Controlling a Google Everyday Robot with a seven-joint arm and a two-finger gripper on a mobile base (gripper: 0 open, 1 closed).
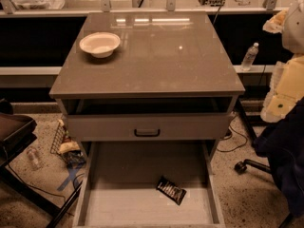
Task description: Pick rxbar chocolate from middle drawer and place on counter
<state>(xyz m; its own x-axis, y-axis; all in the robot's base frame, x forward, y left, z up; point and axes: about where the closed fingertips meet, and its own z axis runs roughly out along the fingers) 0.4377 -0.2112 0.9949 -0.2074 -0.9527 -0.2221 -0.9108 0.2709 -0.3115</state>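
Camera view: arm [286,87] stands along right edge, gripper jaws inside frame.

The middle drawer [118,203] is a wide, shallow, light-grey tray with low side walls and a plain flat floor. It stands pulled out toward the camera, fully open. The rxbar chocolate [171,190] is a small, flat, black wrapped bar with white lettering. It lies flat on the floor of the middle drawer, right of the drawer's centre line and clear of both side walls, with its long axis diagonal to them. The counter [156,56] is a square, glossy grey-brown slab with a thin edge, positioned above and behind the middle drawer. The gripper is in view.
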